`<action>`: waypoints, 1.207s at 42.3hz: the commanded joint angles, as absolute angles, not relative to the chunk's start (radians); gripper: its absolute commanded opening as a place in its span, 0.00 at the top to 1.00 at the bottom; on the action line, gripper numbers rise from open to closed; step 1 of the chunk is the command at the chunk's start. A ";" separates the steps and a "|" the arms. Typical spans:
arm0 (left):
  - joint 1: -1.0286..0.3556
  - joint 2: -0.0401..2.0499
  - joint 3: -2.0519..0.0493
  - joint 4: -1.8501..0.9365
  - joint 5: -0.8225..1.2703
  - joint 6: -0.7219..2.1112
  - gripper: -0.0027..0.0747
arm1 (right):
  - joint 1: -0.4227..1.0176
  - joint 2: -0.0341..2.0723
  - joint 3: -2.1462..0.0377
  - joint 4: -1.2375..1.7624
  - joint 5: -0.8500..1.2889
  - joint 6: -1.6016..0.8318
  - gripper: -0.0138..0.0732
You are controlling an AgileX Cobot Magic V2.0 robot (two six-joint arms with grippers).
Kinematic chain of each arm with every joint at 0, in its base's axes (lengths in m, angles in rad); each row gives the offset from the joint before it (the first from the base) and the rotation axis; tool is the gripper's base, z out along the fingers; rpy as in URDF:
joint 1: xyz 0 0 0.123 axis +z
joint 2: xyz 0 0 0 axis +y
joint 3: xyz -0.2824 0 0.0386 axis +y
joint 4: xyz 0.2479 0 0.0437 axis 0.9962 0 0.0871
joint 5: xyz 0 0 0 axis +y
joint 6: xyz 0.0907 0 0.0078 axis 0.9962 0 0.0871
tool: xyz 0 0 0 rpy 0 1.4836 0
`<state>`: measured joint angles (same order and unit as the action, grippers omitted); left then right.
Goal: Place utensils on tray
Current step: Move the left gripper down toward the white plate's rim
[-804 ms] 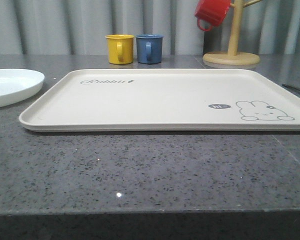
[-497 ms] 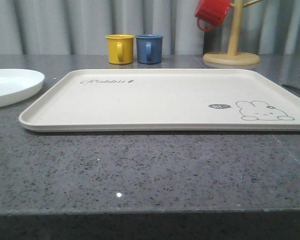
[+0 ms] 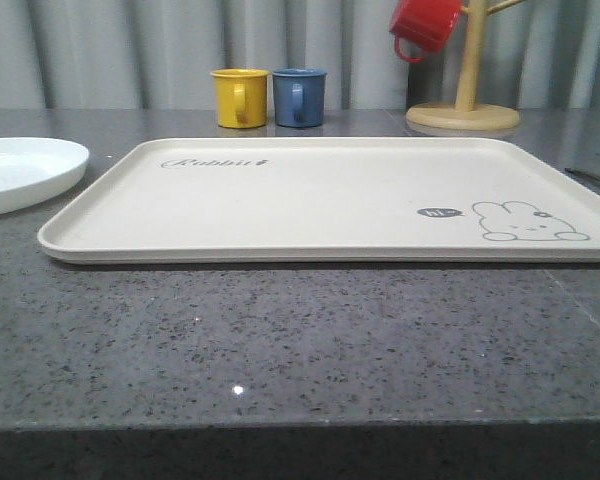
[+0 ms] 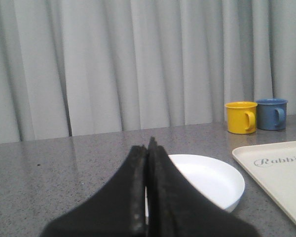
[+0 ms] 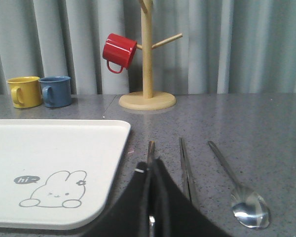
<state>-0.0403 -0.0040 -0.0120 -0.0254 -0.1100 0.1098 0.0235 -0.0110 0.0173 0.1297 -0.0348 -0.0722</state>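
Cream plastic with nothing on it: the tray (image 3: 330, 195) lies bare in the middle of the worktop (image 3: 300, 340), its rabbit print toward the right end and the script toward the left, so I judge the task has not yet begun. The white plate (image 3: 20, 172) sits on the worktop just off the tray's left edge, apart from it. Off the tray's right edge the fork (image 5: 150, 150), partly behind my right fingers, the chopsticks (image 5: 185, 163) and the spoon (image 5: 239, 190) lie side by side on the stone, handles pointing toward the back edge. My left gripper (image 4: 147, 187) has its pads pressed together on nothing and faces the plate; my right gripper (image 5: 152, 197) is likewise closed flat and empty, pointing level, short of the fork. All four pieces are left to move. The yellow mug (image 3: 239, 97), blue mug (image 3: 299, 96) and the red mug (image 3: 425, 25) on its wooden stand (image 3: 464, 100) stay at the back edge, outside the job.
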 commanded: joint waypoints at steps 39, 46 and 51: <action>-0.047 0.521 -0.729 -0.058 0.558 0.099 0.99 | 0.025 0.608 -0.678 0.132 0.585 -0.082 0.92; -0.047 0.550 -0.723 -0.058 0.562 0.099 0.99 | 0.025 0.658 -0.678 0.132 0.616 -0.082 0.91; -0.047 0.563 -0.723 -0.060 0.590 0.099 0.88 | 0.025 0.682 -0.678 0.131 0.646 -0.082 0.82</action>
